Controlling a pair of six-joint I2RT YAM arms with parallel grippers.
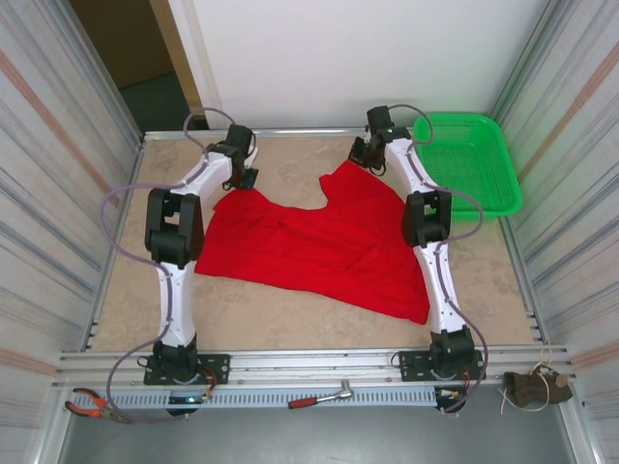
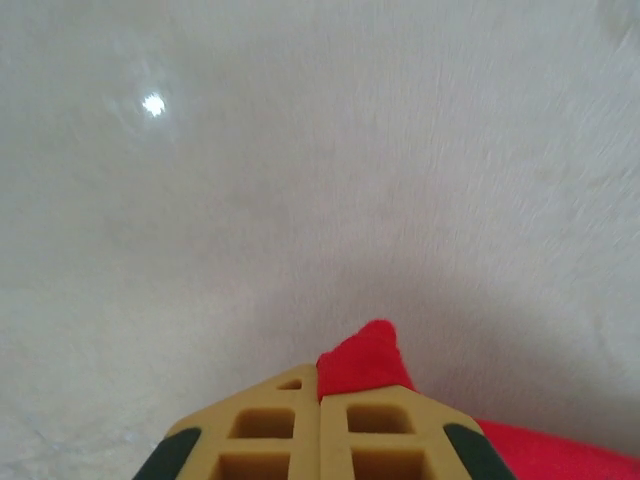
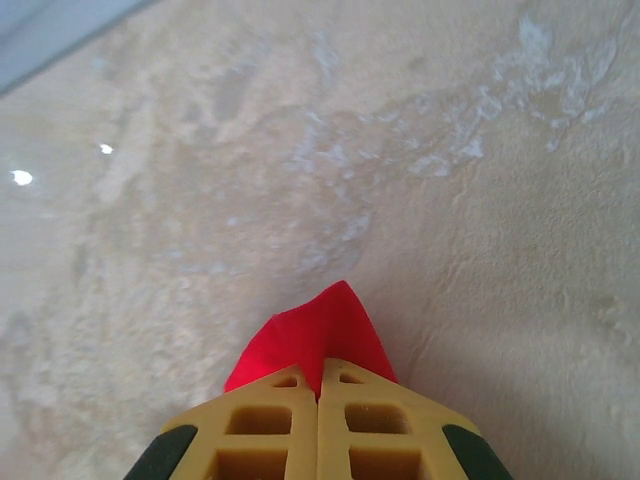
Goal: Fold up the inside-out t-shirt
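The beige desk (image 1: 290,324) carries the inside-out t-shirt (image 1: 309,246), bright red and rumpled, spread across its middle between the two arms. A green mesh basket (image 1: 469,159) sits at the far right corner, apart from the cloth. The left tool (image 2: 320,388) is clamped on the shirt's far-left corner, a red tip poking past its pads. The right tool (image 3: 320,362) pinches the far-right corner the same way. This looks like a two-corner lift: raise both corners level, draw them gently apart until the cloth is taut, and move slowly, since each pinch holds little fabric and could slip.
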